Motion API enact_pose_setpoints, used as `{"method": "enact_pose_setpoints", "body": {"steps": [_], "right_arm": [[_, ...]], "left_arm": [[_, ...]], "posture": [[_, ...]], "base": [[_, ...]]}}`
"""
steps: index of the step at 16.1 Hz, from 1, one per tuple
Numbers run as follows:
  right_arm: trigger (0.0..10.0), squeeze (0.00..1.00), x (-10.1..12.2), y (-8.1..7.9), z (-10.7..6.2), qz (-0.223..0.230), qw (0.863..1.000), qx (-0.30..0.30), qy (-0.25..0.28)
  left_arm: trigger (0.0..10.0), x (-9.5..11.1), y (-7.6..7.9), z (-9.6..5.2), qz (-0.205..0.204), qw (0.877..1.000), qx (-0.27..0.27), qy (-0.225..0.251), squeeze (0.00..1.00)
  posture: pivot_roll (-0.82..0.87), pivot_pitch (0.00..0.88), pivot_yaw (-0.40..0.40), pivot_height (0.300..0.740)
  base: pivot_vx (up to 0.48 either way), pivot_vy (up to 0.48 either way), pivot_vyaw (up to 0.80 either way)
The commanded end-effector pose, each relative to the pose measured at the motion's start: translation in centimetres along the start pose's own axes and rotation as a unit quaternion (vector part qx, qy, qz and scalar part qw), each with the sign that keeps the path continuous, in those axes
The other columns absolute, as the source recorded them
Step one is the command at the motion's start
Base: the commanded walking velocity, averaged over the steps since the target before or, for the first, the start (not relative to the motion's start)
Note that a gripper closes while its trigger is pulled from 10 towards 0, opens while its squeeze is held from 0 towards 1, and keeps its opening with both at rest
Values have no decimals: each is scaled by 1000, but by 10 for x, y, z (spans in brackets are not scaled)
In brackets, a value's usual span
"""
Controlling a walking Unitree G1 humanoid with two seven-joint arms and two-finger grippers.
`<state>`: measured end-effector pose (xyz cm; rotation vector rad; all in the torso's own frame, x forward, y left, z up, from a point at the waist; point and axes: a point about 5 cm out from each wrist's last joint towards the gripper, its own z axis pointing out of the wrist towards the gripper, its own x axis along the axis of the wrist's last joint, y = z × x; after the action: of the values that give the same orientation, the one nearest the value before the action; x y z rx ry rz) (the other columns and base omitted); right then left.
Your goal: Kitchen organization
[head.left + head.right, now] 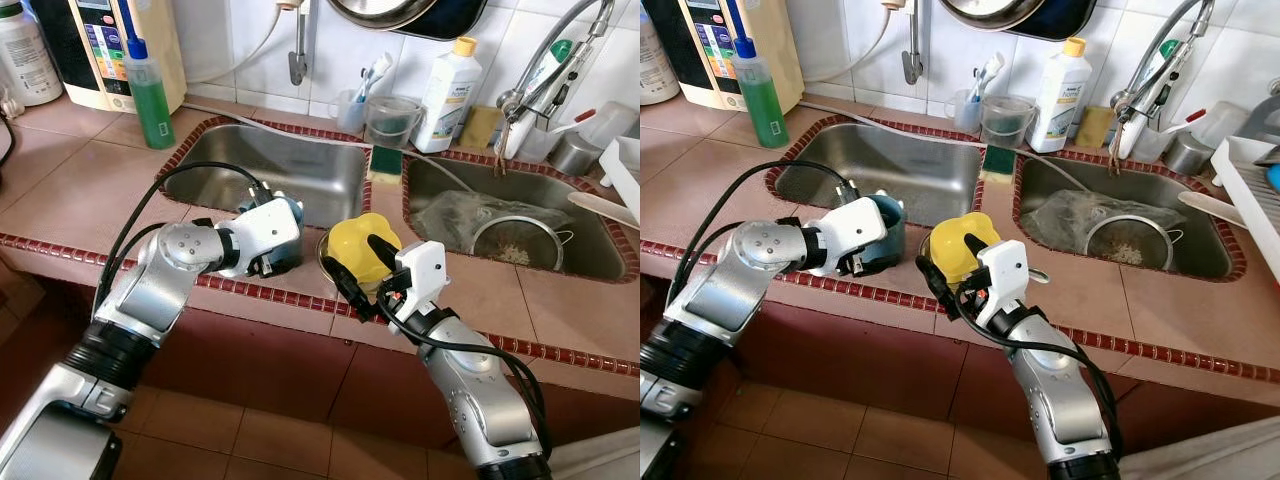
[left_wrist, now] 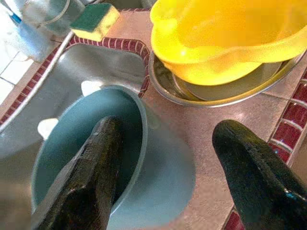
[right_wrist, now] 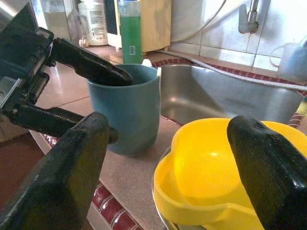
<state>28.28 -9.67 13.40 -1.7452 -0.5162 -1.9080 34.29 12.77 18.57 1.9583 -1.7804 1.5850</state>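
One teal plastic cup (image 3: 128,108) straddled at its rim by the spread left gripper (image 2: 168,167), one yellow plastic bowl (image 1: 363,248) under one finger of the wide-open, empty right gripper (image 1: 362,262), two steel sinks (image 1: 270,175).

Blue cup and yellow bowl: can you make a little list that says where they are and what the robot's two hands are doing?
blue cup: upright on the counter ledge in front of the left sink
left gripper: open, one finger inside the cup, the other outside its wall
yellow bowl: sits in a metal dish, right of the cup
right gripper: open, one finger over the bowl, the other off its left side, not closed on it
sponge: on the divider between the two sinks
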Motion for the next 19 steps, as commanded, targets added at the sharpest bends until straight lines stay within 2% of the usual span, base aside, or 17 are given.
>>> {"method": "enact_pose_setpoints", "body": {"steps": [1, 7, 12, 13, 14, 15, 19], "right_arm": [[10000, 0, 1, 1, -2, -6, 1000, -4, 2], [10000, 0, 2, 1, 0, -2, 1000, -13, 8], [10000, 0, 2, 3, -1, -1, 1000, -25, 11], [10000, 0, 2, 3, -1, -1, 1000, -27, 12], [10000, 0, 2, 3, -1, -1, 1000, -28, 12], [10000, 0, 1, 2, -2, 1, 1000, -27, 12], [10000, 0, -3, -2, -3, 3, 1000, -15, 2]], "left_arm": [[10000, 8, -2, -1, 27, 1000, -10, -1, 0], [10000, 11, -3, 6, 84, 995, -33, -40, 0], [9804, 15, -5, 11, 86, 995, -42, -41, 0], [5569, 15, -5, 11, 84, 995, -45, -41, 0], [4235, 15, -5, 11, 84, 995, -46, -42, 0], [0, 15, -5, 11, 84, 994, -49, -41, 0], [0, 12, -5, 10, 87, 994, -57, -48, 0]], "posture": [[21, 0, -42, 740], [24, 0, -21, 740], [13, 0, -6, 740], [11, 0, -3, 740], [12, 0, -3, 740], [11, 0, -1, 740], [15, 0, -1, 740]], "base": [[0, 0, 0], [0, 0, 0], [0, 0, 0], [0, 0, 0], [0, 0, 0], [0, 0, 0], [0, 0, 0]]}}
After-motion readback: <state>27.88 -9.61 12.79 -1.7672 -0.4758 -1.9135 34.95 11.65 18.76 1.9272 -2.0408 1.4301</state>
